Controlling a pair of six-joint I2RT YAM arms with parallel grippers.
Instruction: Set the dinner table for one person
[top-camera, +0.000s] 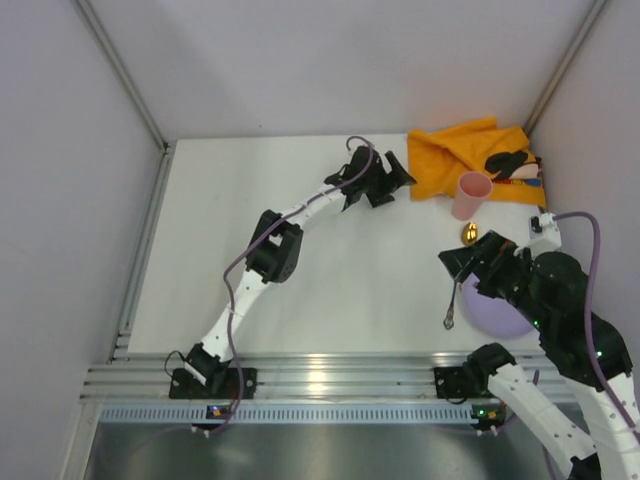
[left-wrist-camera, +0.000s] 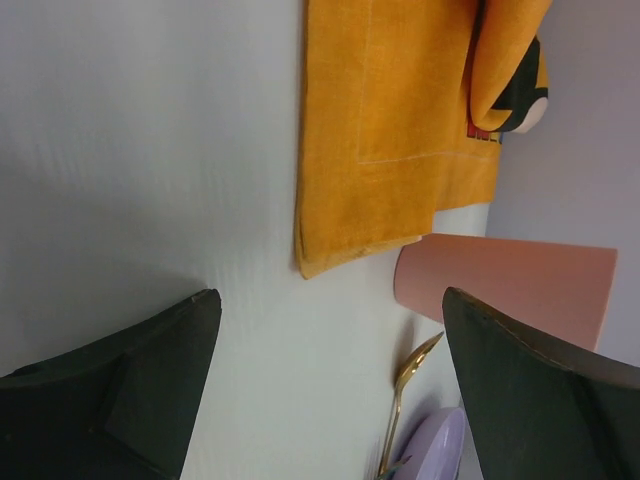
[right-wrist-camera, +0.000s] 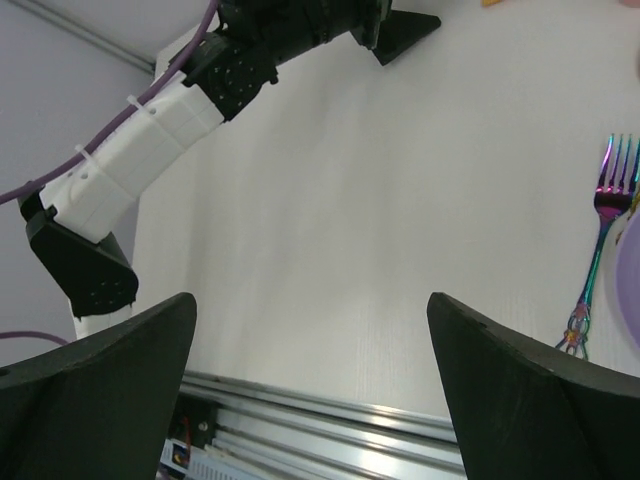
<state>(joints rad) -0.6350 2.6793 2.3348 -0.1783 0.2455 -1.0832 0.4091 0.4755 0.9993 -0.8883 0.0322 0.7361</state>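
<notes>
The white dinner table (top-camera: 230, 220) fills the top view. A crumpled orange placemat (top-camera: 462, 158) lies at its back right, with a pink cup (top-camera: 471, 195) standing in front of it. A gold spoon (top-camera: 469, 233), a rainbow fork (top-camera: 452, 305) and a purple plate (top-camera: 490, 312) lie at the right. My left gripper (top-camera: 398, 182) is open and empty just left of the placemat (left-wrist-camera: 400, 130) and the cup (left-wrist-camera: 510, 285). My right gripper (top-camera: 458, 265) is open and empty above the table, over the plate's left side; the fork (right-wrist-camera: 600, 250) lies below it.
A metal rail (top-camera: 320, 380) runs along the table's near edge. Grey walls close in the back and both sides. The left arm (right-wrist-camera: 150, 130) stretches diagonally across the table's middle. The spoon (left-wrist-camera: 405, 400) and plate (left-wrist-camera: 430, 450) show between the left fingers.
</notes>
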